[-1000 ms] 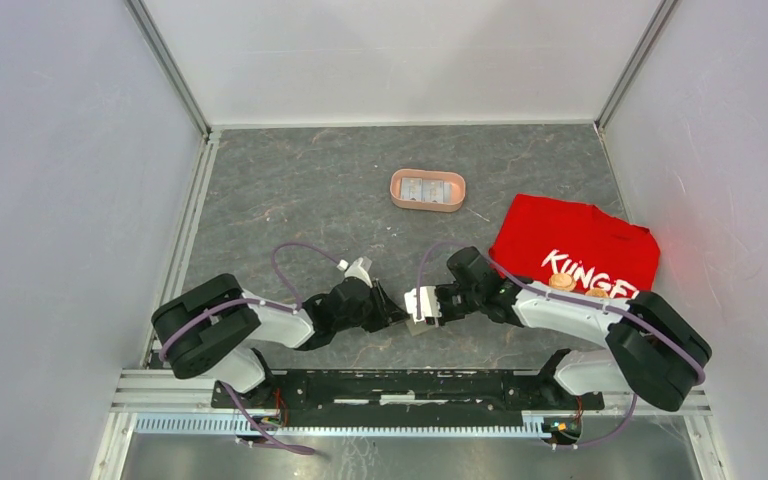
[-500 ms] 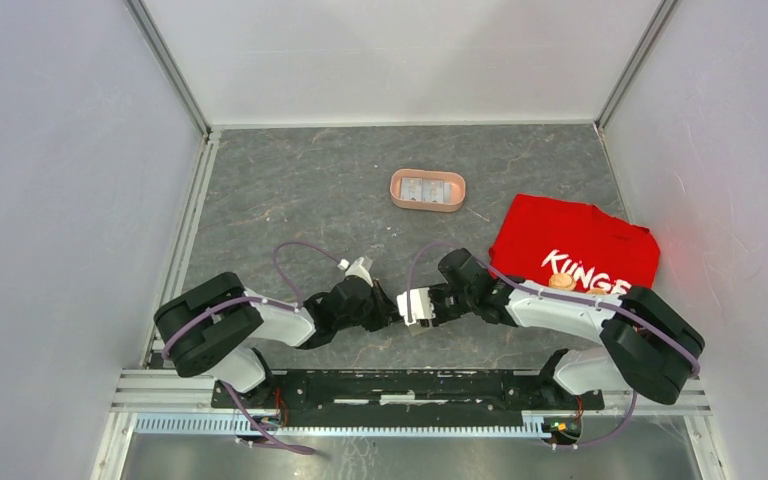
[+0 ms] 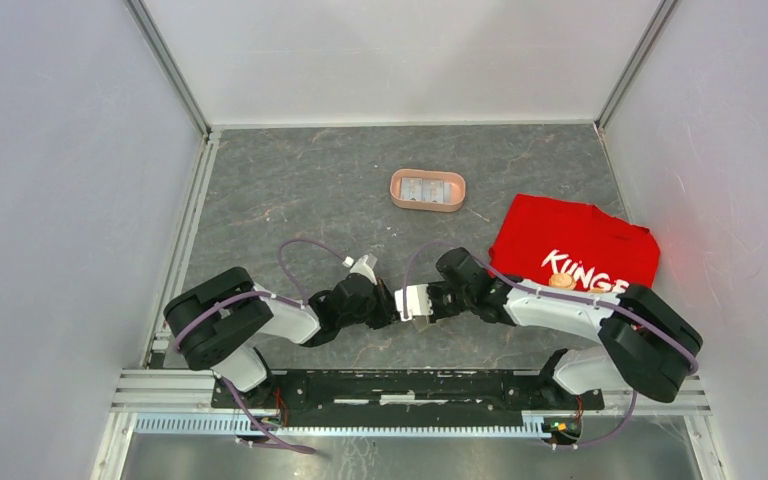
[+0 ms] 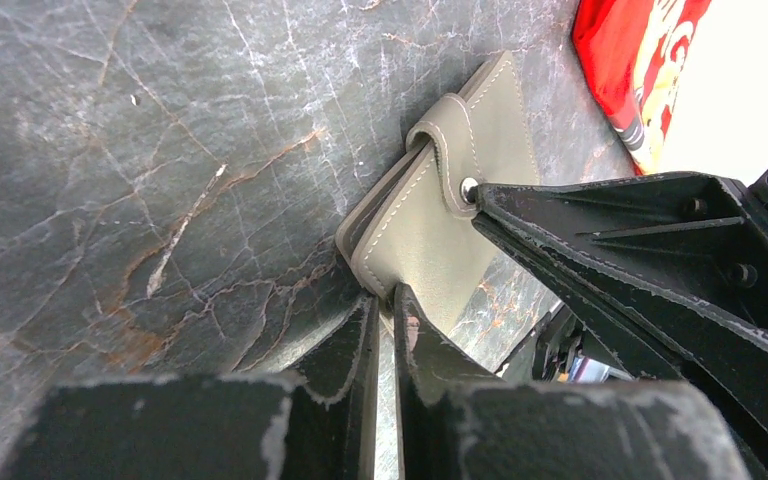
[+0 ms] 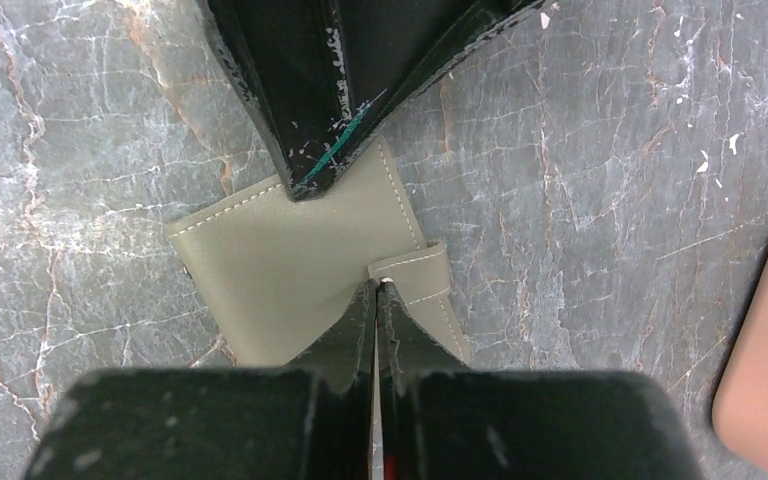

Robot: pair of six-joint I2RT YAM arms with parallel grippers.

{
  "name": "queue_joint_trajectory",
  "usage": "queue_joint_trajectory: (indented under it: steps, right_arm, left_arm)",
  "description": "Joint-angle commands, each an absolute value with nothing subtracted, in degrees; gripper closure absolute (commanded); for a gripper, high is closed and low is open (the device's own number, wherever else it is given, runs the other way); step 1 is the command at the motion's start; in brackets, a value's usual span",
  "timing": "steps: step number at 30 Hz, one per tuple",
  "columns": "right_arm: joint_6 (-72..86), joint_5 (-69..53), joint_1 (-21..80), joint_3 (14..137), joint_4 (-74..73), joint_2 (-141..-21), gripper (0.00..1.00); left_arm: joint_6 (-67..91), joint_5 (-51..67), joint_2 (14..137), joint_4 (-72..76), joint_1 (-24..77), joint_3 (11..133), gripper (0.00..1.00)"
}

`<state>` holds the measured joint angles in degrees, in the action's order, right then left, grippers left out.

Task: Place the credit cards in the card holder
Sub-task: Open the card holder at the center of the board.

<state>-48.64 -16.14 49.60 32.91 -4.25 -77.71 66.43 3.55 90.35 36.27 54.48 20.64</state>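
Arms: both folded low, wrists turned inward, tips meeting | Left pincer (image 4: 387,298): pinching wallet (image 5: 260,270) edge | Right pincer (image 5: 375,285): pressed together at strap (image 5: 425,275) | Wallet: closed, on surface (image 3: 290,190), front centre | Cards (image 3: 418,188): in pink tray (image 3: 457,197), side by side

card holder (image 5: 270,265): olive-grey, folded, strap over its edge, flat, mid-frame.
credit cards (image 3: 427,188): silvery, side by side, upper centre, top view.
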Motion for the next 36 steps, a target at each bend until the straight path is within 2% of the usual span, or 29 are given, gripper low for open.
queue_joint_trajectory:
  steps: [1, 6, 14, 23, 24, 26, 28, 29, 32, 36]
  right_arm:
    - [-45.48, -15.85, 48.71, 33.67, -2.26, -76.45, 1.00]
    - [-41.24, -18.74, 45.40, 33.50, -0.44, -73.76, 1.00]
    - [-35.51, -16.11, 42.71, 32.53, 5.35, -73.07, 1.00]
    - [-20.96, -9.37, 40.66, 36.70, 7.47, -83.40, 1.00]
    - [-20.03, -9.57, 40.13, 38.34, 5.90, -84.65, 0.91]
    - [-19.00, -11.71, 38.47, 39.77, 4.18, -85.39, 0.62]
    - [-18.98, -13.65, 36.46, 39.43, 4.25, -83.10, 0.45]
    - [-18.91, -14.79, 35.10, 38.92, 4.64, -81.15, 0.40]
    - [-21.88, -21.89, 31.47, 38.76, 2.39, -75.88, 0.34]
    - [-33.44, -38.99, 27.25, 39.55, -8.67, -72.03, 0.30]
  left_arm:
    - [61.88, 5.22, 91.99, 31.33, 55.23, 20.57, 0.98]
    - [61.51, 4.81, 91.62, 30.87, 55.28, 20.14, 0.98]
    - [59.85, 6.09, 90.88, 31.44, 55.28, 20.56, 0.98]
    - [55.68, 9.36, 85.17, 36.40, 55.34, 20.48, 0.98]
    - [55.50, 9.39, 84.83, 36.56, 55.35, 20.36, 0.97]
    - [55.61, 9.24, 84.35, 36.98, 55.32, 20.03, 0.92]
    - [55.88, 9.06, 84.24, 37.25, 55.30, 19.79, 0.87]
    - [55.96, 9.05, 84.44, 37.41, 55.32, 19.70, 0.86]
    - [55.87, 9.26, 84.72, 38.42, 55.30, 19.47, 0.85]
    - [55.55, 9.66, 84.09, 39.98, 55.28, 19.58, 0.83]
